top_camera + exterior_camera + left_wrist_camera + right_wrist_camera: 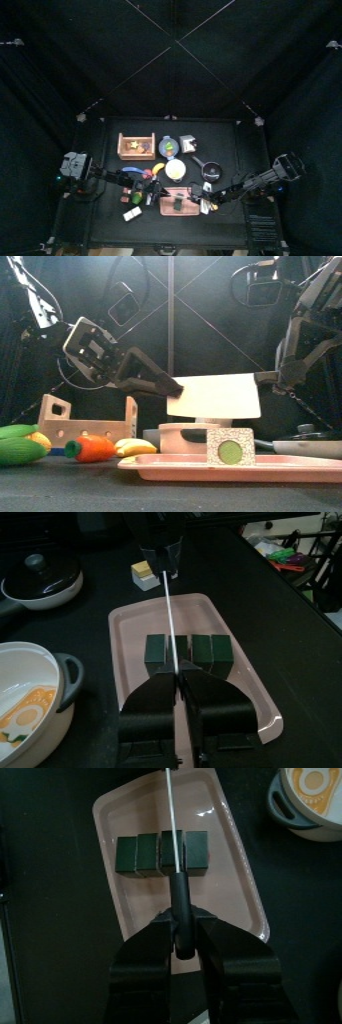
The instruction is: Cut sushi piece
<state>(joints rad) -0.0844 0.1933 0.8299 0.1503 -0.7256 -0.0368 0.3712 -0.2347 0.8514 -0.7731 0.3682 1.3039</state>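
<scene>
A row of dark green sushi pieces (187, 652) lies across a pink tray (254, 692); it also shows in the right wrist view (150, 853). In the front view one end piece (230, 446) faces me on the tray (160, 464). A knife with a white blade (214, 396) hangs a little above the sushi. My right gripper (178, 918) is shut on its black handle (178, 893). My left gripper (179, 680) is shut on the blade's other end. The blade's edge (167, 612) runs over the row, near the gap between two pieces.
A wooden crate (87, 421) stands at the back left, with a toy carrot (91, 446), a banana (134, 446) and a green vegetable (16, 444) in front of it. A black pot (40, 580), a white bowl (24, 702) and a small cube (142, 575) stand beside the tray.
</scene>
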